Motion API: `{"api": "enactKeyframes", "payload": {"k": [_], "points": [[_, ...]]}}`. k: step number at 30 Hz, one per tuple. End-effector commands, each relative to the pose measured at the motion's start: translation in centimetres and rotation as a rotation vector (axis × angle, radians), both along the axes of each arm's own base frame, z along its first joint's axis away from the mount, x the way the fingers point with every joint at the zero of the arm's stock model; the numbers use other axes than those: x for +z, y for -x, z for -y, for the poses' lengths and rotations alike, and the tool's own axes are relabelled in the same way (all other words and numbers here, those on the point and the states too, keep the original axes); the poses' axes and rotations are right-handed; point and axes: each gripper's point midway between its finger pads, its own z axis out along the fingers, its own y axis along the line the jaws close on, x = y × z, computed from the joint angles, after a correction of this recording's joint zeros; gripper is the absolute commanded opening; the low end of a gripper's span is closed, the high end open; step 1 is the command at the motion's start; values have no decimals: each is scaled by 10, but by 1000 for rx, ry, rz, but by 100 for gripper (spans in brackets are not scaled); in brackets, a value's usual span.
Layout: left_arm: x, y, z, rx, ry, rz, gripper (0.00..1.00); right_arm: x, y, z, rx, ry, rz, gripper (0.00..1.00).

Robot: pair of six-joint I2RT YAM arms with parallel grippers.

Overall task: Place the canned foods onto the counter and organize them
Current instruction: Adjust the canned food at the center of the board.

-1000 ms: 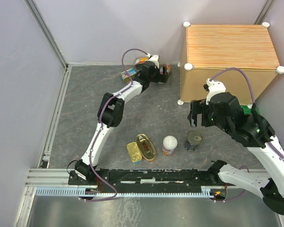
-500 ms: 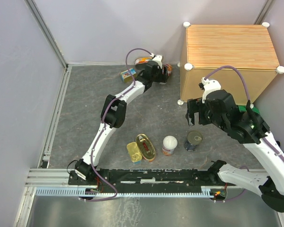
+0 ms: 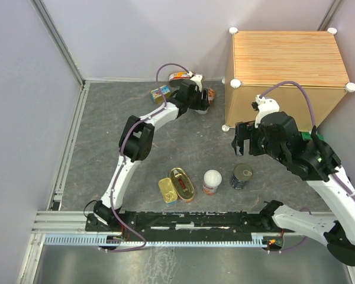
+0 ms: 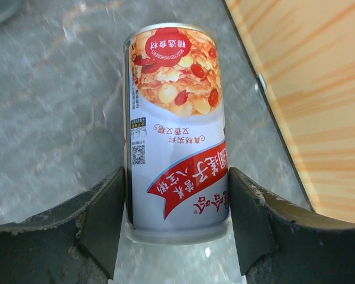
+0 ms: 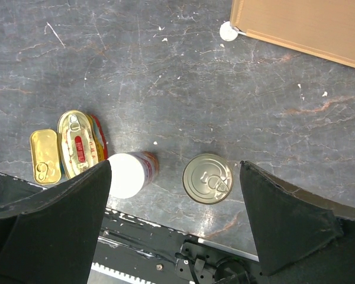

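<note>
Left gripper [image 4: 176, 177] pinches the labelled can [image 4: 176, 130], lying near the counter [image 4: 307, 89] wall. Right gripper [image 5: 174, 171] hangs wide apart above 1 silver-lidded tin [image 5: 207, 178], with grey floor [image 5: 165, 71] between it and the counter's edge.

Below me lies a dark grey table top [image 3: 100, 136], veined like stone with rusty streaks and strewn with small white flecks [image 5: 163, 39]. Pale lilac walls [image 3: 23, 89] close it in at the left and back. I see an aluminium rail [image 3: 69, 151] along its left edge and a brushed metal sheet [image 3: 165, 263] along the near side.
</note>
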Motion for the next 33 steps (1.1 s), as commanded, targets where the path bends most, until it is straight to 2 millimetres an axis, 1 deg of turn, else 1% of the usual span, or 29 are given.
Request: {"api": "enactKeyframes", "payload": {"k": [1,4,5,9,11,13,18,22,26,30,31,33], "points": [[40,41,0,-49,27,-66,3,15,1,-5,5,-76,40,97],[57,64,-10,-68,29,-98,3,11,1,-6,5,-79,35,97],[67,73,-13,-79,41,-105,3,10,1,-6,5,-80,33,97],[83,110,-21,-124,70,-183,3,11,-2,-11,5,-84,22,97],[95,127,-26,-143,86,-205,3,11,-5,-15,8,-88,14,100],[104,142,-32,-156,83,-229,3,8,-8,-21,14,-95,-2,99],[120,176,-51,-191,41,-274,3,-2,-15,-36,35,-122,-25,99],[131,198,-66,-220,-14,-293,3,-11,-22,-46,47,-126,-36,99],[143,214,-86,-206,-49,-273,3,-16,-30,-57,60,-131,-48,99],[140,231,-95,-209,-86,-275,3,-19,-37,-65,68,-138,-50,99],[138,234,-97,-198,-97,-272,3,-20,-38,-68,73,-138,-51,99],[140,236,-101,-172,-109,-250,3,-23,-39,-70,82,-131,-53,99]]}}
